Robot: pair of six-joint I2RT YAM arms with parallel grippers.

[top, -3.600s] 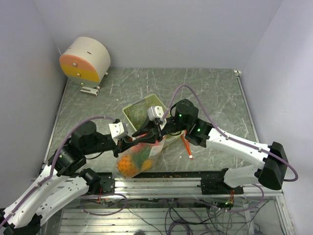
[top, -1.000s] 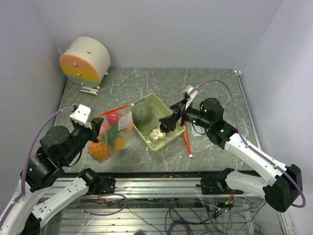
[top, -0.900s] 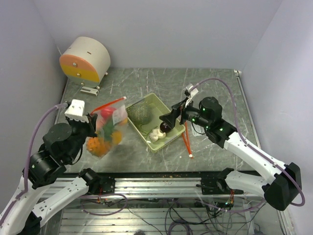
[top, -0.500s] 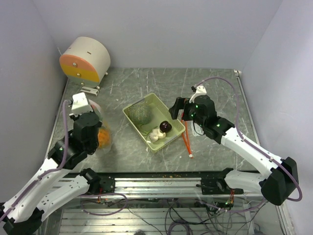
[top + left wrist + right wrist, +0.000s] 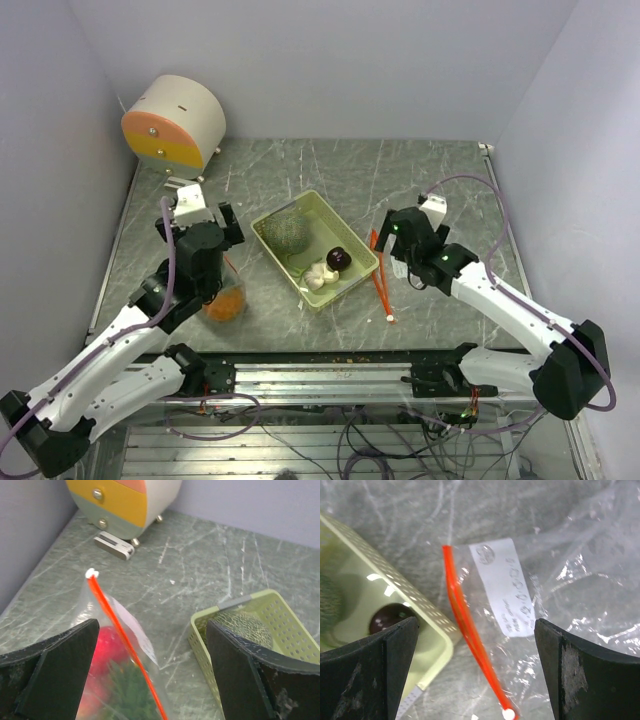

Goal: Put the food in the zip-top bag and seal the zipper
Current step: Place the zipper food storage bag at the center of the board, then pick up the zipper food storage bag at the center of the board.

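A clear zip-top bag (image 5: 225, 298) with an orange zipper (image 5: 119, 634) rests on the table left of the basket. It holds food: a red piece (image 5: 106, 647), a green leafy sprig (image 5: 127, 692) and an orange fruit (image 5: 227, 305). My left gripper (image 5: 200, 226) hovers over it, open, the bag's top between its fingers (image 5: 55, 672) without touching them. A netted melon (image 5: 286, 232), white garlic (image 5: 320, 275) and a dark round fruit (image 5: 339, 258) lie in the pale green basket (image 5: 362, 262). My right gripper (image 5: 394, 246) stands open above a flat, empty second bag (image 5: 555, 580).
A round white drum with orange and yellow drawer fronts (image 5: 172, 122) stands at the back left. The second bag's orange zipper (image 5: 381, 290) lies right of the basket, its white label (image 5: 504, 586) showing. Walls close in on three sides.
My left gripper has opened and let go of the filled bag, which now sits on the table. The right arm has drawn back from the basket to the right.
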